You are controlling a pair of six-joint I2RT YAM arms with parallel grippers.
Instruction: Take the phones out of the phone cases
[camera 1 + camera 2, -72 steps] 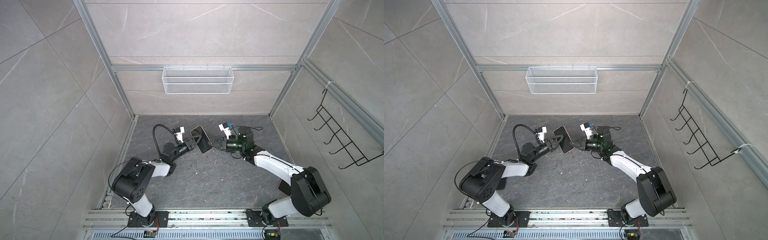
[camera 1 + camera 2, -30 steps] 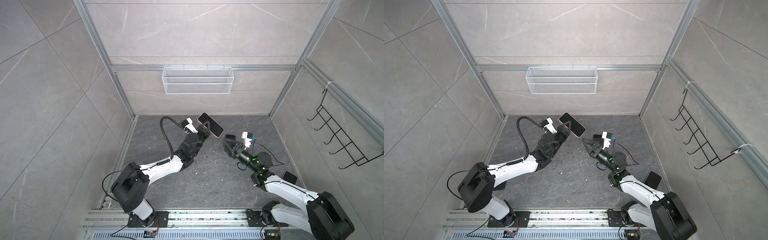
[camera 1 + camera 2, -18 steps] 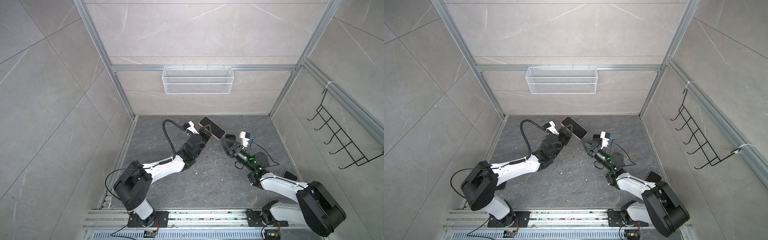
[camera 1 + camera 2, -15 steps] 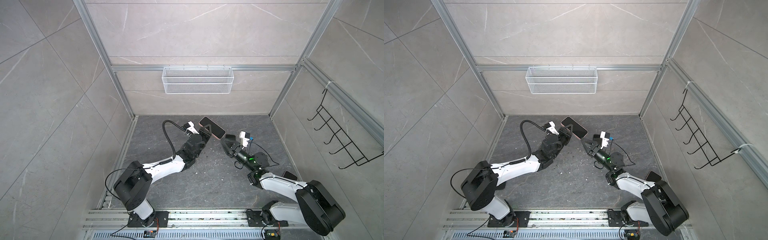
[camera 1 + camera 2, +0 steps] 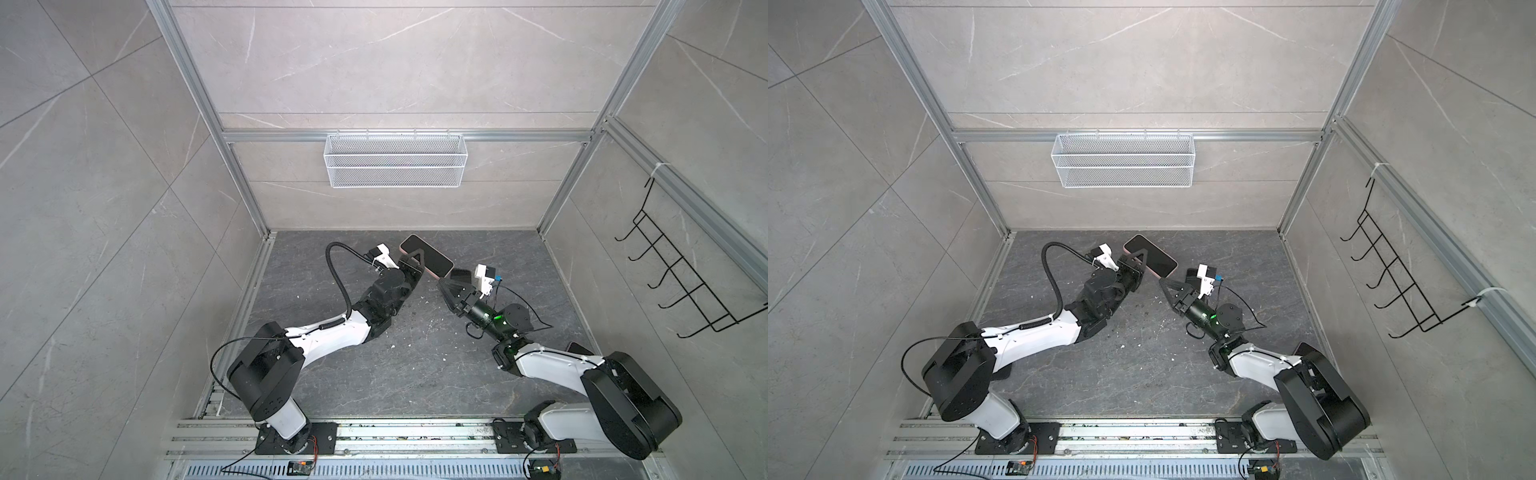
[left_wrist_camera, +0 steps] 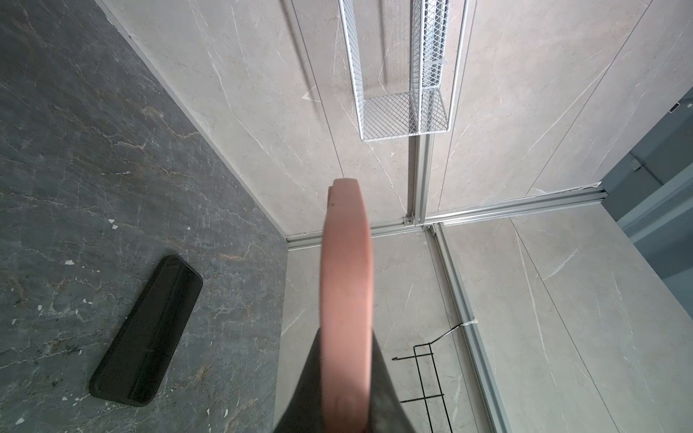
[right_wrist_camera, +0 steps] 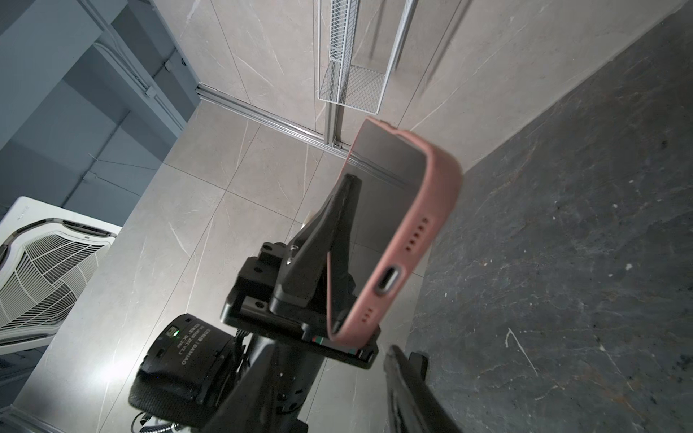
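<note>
The phone [image 5: 432, 257] [image 5: 1154, 255], dark screen up, sits in a pink phone case [image 7: 431, 210] and is held tilted above the grey floor. My left gripper [image 5: 415, 261] [image 5: 1139, 258] [image 6: 347, 337] is shut on its front and back near one end; the left wrist view shows only the case's pink edge [image 6: 347, 262]. My right gripper [image 5: 449, 279] [image 5: 1174, 277] [image 7: 332, 360] is open. Its tips sit just short of the case's free end, where the charging port [image 7: 388, 279] shows. Nothing is between its fingers.
A black phone-shaped thing [image 6: 146, 330] lies flat on the floor, behind my right arm [image 5: 577, 348]. A white wire basket [image 5: 395, 166] hangs on the back wall. Black wire hooks [image 5: 685, 286] are on the right wall. Small white specks dot the floor.
My right gripper has moved up toward the free end of the cased phone and its jaws have widened. The left gripper has closed on the phone, lifted it and turned it.
</note>
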